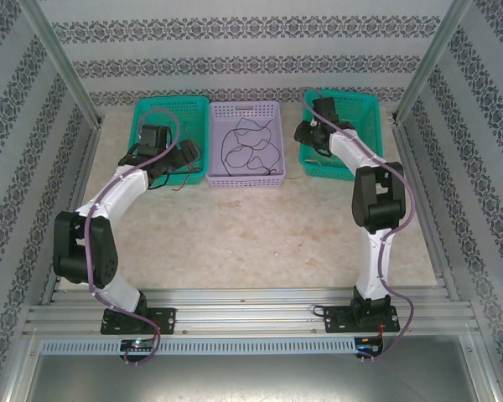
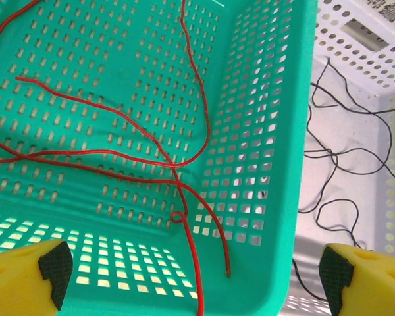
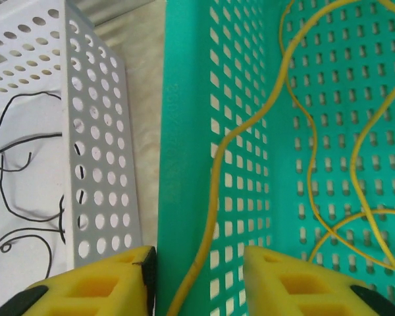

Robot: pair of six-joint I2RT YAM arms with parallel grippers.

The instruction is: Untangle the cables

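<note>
A thin red cable (image 2: 118, 115) loops over the floor of the left green basket (image 2: 270, 99), and one strand of it runs down between my left gripper's fingers. My left gripper (image 2: 194, 280) hangs wide open over that basket's near right corner and grips nothing. A yellow cable (image 3: 214, 178) lies in the right green basket (image 3: 184, 99); it climbs the basket's left wall and passes loose between the yellow pads of my right gripper (image 3: 197, 283), whose jaws stand apart astride that wall. Black cables (image 1: 247, 146) curl in the lavender basket (image 1: 245, 180).
The three baskets stand side by side at the back of the table: left green basket (image 1: 147, 113), lavender in the middle, right green basket (image 1: 365, 105). Metal frame posts and patterned walls close in both sides. Bare tabletop (image 1: 251, 234) lies in front of the baskets.
</note>
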